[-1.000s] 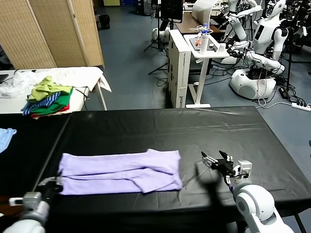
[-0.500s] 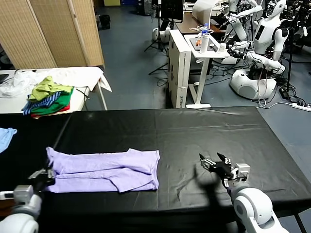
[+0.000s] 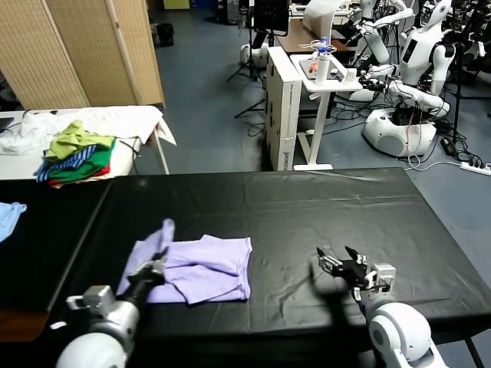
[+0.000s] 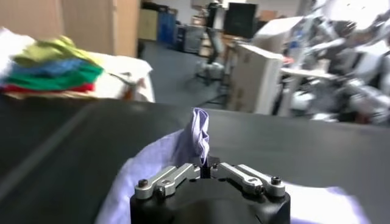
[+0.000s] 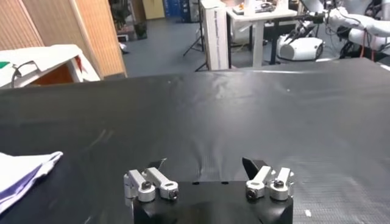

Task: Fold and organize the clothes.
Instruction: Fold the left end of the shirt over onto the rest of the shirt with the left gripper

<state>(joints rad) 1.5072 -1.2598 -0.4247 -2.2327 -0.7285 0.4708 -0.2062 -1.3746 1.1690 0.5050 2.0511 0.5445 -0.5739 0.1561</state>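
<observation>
Head view: garment pile [image 3: 75, 159] behind T-shirt [image 3: 205, 268]

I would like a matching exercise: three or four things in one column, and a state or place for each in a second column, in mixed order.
Things:
1. lavender T-shirt
2. left gripper
3. right gripper
4. garment pile

States or places:
A. open, above bare black cloth
B. on the white side table
C. partly folded, one end lifted
D. shut on a pinch of cloth

Pairs: 1-C, 2-D, 3-A, 4-B
</observation>
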